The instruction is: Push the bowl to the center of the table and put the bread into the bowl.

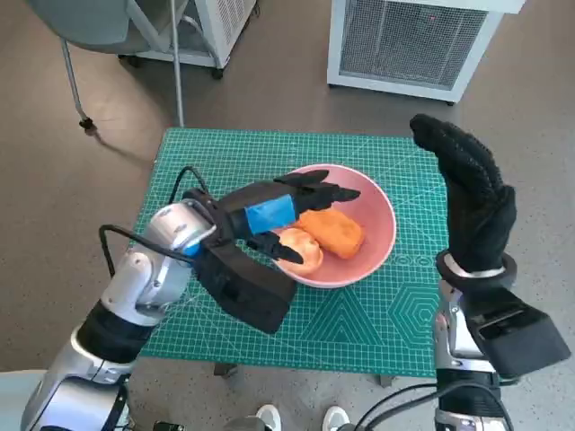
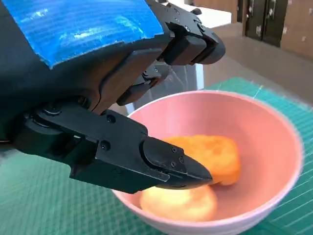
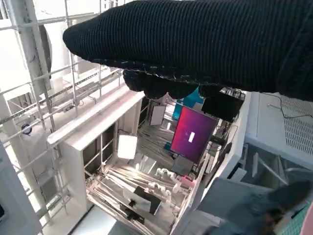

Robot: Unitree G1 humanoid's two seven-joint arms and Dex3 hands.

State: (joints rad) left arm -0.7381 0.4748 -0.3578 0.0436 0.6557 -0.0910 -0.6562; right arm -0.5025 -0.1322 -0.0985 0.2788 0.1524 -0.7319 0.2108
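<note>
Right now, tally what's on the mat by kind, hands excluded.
Bowl: 1
Bread: 2 pieces, both in the bowl; second
Total: 3

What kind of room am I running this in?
Probably a lab or workshop, not a kitchen: a green cutting mat covers the small table, a white mesh-fronted machine stands on the floor behind it, and the right wrist view shows a lit monitor among cluttered shelving.
</note>
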